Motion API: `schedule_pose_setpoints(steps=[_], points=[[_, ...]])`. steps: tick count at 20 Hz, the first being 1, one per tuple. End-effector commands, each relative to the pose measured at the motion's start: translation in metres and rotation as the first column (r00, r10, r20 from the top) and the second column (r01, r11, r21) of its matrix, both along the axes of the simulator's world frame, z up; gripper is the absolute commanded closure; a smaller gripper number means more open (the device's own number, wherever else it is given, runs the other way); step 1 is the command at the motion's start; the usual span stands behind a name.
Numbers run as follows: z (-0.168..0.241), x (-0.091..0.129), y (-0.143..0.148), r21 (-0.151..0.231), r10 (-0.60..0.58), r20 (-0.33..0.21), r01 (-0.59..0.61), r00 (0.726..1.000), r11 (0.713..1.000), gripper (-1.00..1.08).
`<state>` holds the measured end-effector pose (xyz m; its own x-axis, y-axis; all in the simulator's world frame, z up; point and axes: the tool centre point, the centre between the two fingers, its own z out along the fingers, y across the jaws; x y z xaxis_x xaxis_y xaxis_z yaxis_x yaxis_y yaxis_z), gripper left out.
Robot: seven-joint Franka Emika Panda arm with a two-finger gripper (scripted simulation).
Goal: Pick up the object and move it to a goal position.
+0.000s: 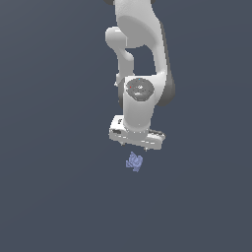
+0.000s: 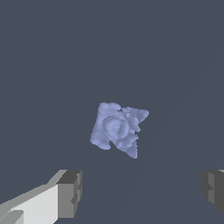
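Grey fingertips (image 2: 70, 192) of the tool (image 1: 134, 143) spread wide, released, hovering just above the periwinkle-blue object (image 1: 134, 162) on the tabletop (image 1: 54, 197).

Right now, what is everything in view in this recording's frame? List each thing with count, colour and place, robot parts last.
object: one, periwinkle blue, lumpy and faceted; lies on the surface just below the gripper in the exterior view, apart from it; in the wrist view it sits ahead of the fingertips, not between them.
surface: one, plain dark slate grey, fills the background of both views.
arm: one, white with dark joints, comes down from the top of the exterior view.
gripper: one, white body with grey fingers, spread wide, nothing held.
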<state>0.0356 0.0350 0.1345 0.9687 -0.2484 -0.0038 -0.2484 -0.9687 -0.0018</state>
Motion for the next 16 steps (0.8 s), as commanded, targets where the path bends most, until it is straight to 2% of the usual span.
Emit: schedule_pose_setpoints(steps=[1,8,16], points=[[-0.010,0.008,0.001,0.000,-0.066,0.000,0.066,0.998,0.998,-0.92],[-0.032,0.022,0.004,-0.001,-0.196,0.002,0.196,0.981,0.981,-0.92],[-0.043,0.029,0.006,-0.003,-0.261,0.003,0.261,0.965,0.965,-0.92]])
